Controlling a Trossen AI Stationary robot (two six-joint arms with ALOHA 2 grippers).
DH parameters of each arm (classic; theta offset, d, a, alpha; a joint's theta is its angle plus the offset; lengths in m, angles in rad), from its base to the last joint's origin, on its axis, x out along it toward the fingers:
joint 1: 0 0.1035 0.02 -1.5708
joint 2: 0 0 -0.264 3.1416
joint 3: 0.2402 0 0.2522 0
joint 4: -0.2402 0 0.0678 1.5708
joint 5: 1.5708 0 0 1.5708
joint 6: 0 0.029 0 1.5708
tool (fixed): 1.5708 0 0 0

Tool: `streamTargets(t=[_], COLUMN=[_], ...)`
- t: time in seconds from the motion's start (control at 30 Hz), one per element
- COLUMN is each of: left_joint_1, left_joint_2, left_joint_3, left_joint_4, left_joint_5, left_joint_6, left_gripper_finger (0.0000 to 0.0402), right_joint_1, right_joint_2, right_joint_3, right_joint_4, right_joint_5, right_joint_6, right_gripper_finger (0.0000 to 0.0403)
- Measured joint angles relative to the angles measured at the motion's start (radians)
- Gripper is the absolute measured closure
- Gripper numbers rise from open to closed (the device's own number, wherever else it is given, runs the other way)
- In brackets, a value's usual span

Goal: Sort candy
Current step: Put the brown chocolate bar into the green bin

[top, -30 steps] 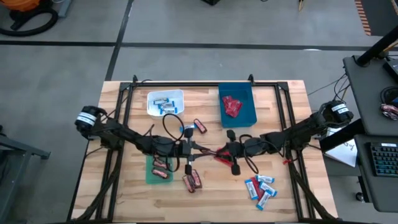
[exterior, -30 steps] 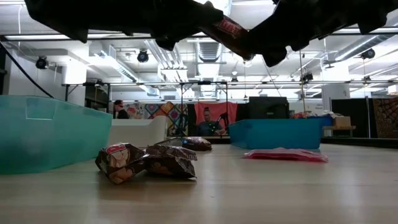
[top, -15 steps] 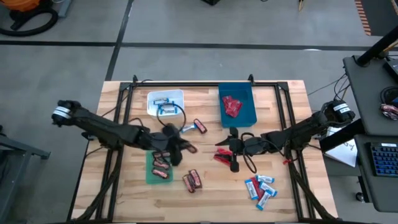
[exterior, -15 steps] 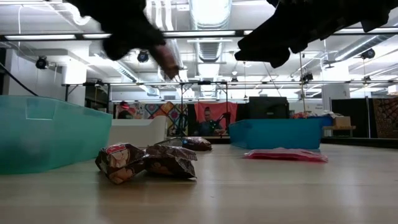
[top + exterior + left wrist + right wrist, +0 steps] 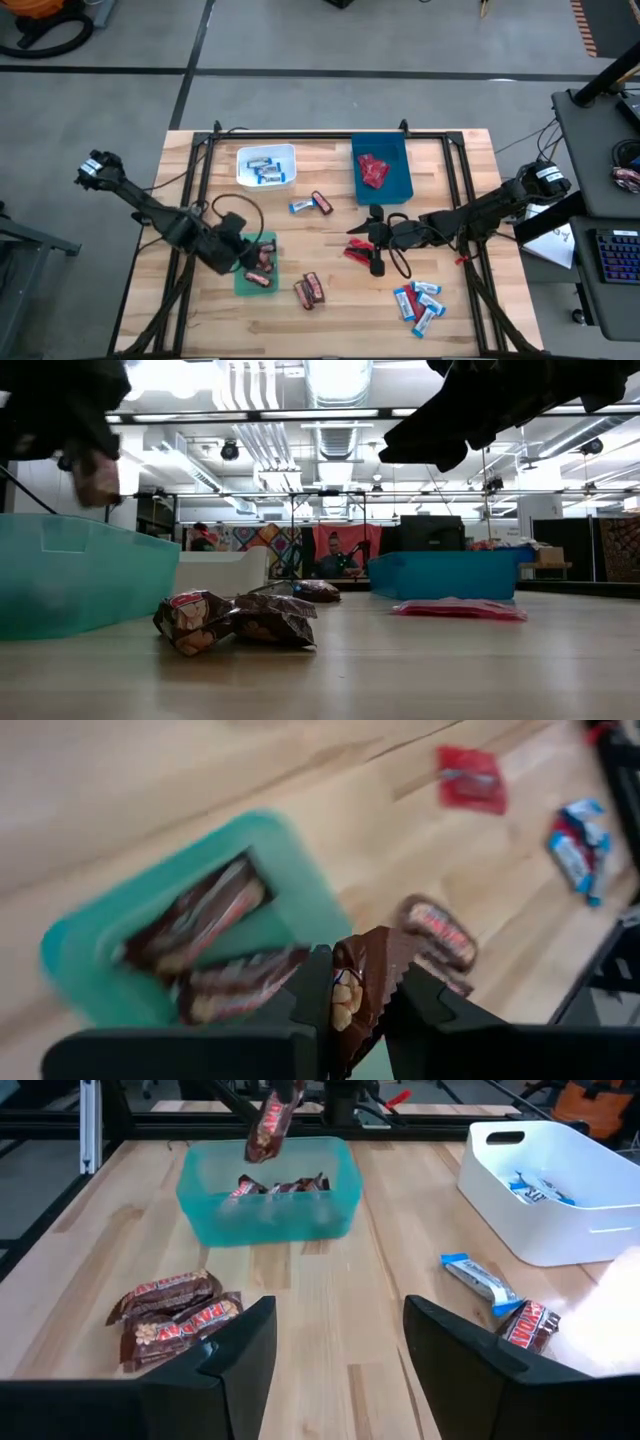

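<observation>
Left gripper (image 5: 358,1010) over the green bin, jaws clamped on a dark brown wrapped mini bar (image 5: 362,982).

High view: translucent green plastic bin (image 5: 243,283) at lower left of the wooden tabletop (image 5: 330,310), brown bars already inside; two more brown mini bars (image 5: 308,289) lie just right of it. Right gripper (image 5: 375,240) sits mid-frame, jaws spread and empty, beside a red crinkly packet (image 5: 357,251). Blue-and-white mini bars (image 5: 419,300) clustered lower right. White bin (image 5: 289,152) upper left holds blue-and-white bars; blue bin (image 5: 401,165) upper centre holds red packets.
</observation>
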Motion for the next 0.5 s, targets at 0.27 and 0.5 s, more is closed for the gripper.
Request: streamTargets(t=[0.27, 0.5], left_joint_1=[-0.056, -0.055], left_joint_2=[0.036, 0.079], left_joint_3=[-0.022, -0.022], left_joint_4=[-0.042, -0.059], left_joint_5=[-0.031, -0.073], left_joint_6=[-0.152, -0.177], left_gripper_finger=[0.0359, 0.0353], right_joint_1=[0.0, 0.0], right_joint_2=[0.0, 0.0], right_joint_3=[0.0, 0.0], right_joint_4=[-0.006, -0.027], right_joint_5=[0.0, 0.0], right_joint_6=[-0.009, 0.008], right_gripper_finger=[0.0193, 0.0193])
